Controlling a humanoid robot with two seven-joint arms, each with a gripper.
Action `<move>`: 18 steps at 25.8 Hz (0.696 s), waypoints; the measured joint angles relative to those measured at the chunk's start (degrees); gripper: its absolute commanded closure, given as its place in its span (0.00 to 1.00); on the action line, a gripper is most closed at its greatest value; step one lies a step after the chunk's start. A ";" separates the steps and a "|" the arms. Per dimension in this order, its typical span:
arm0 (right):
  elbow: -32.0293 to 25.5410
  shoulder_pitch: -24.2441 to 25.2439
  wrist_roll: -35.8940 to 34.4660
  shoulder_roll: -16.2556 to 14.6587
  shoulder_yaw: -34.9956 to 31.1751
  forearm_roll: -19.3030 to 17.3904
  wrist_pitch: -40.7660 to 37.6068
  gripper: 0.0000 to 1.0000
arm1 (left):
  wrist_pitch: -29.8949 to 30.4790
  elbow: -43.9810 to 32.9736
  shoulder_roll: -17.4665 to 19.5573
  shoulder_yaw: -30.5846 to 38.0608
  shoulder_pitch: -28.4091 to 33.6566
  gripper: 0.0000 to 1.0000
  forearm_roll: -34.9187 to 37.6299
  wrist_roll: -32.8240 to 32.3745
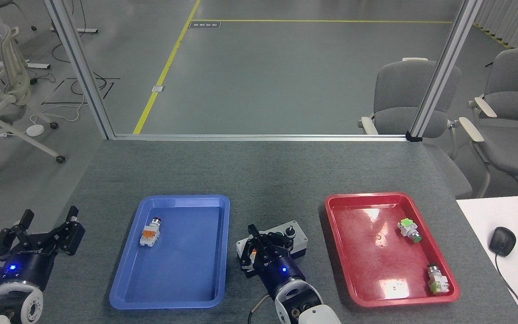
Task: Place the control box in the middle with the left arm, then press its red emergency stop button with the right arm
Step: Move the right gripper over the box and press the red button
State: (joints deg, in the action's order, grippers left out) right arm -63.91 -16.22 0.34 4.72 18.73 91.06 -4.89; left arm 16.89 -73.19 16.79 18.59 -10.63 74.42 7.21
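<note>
A grey felt-covered table (259,175) is seen from the head view, framed by aluminium posts, with a bare floor and office chairs beyond. A blue tray (182,297) lies on the left and a red tray (367,292) on the right. The box (297,240) sits between them, about mid-table, so the placing step is judged done. Only its far end is clearly shown, with the black knob (290,231) visible.

The pressing step is judged to be in hand. The right gripper (259,252) is set over the box's near-left end, where the stop button (253,255) is almost wholly hidden; only a sliver of orange-red shows between the fingers. The fingers are drawn narrow, nothing being held. Whether the button is touched cannot be told.

The left gripper (38,229) is held well apart at the table's left edge, fingers spread wide and empty.

A straight downward push, centred on the mushroom cap, is what is called for next, with the smaller red button avoided.

A loose switch (150,233) lies in the blue tray.
</note>
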 measured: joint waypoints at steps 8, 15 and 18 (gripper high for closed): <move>5.60 -0.61 -0.67 0.64 2.08 -0.02 1.08 1.00 | 0.31 -0.02 0.13 0.03 0.04 0.02 0.45 -0.52; 8.09 -0.77 -2.01 0.69 2.35 -0.15 1.57 1.00 | 0.44 -0.06 0.17 0.04 0.01 0.02 0.41 -0.57; 8.46 -0.69 -2.58 0.66 2.25 -0.33 1.58 1.00 | 0.49 -0.08 0.09 0.04 0.00 0.02 0.40 -0.57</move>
State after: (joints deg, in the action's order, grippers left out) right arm -55.45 -16.91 -2.25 5.38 20.98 90.73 -3.31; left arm 17.38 -73.27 16.88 18.63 -10.63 74.81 6.64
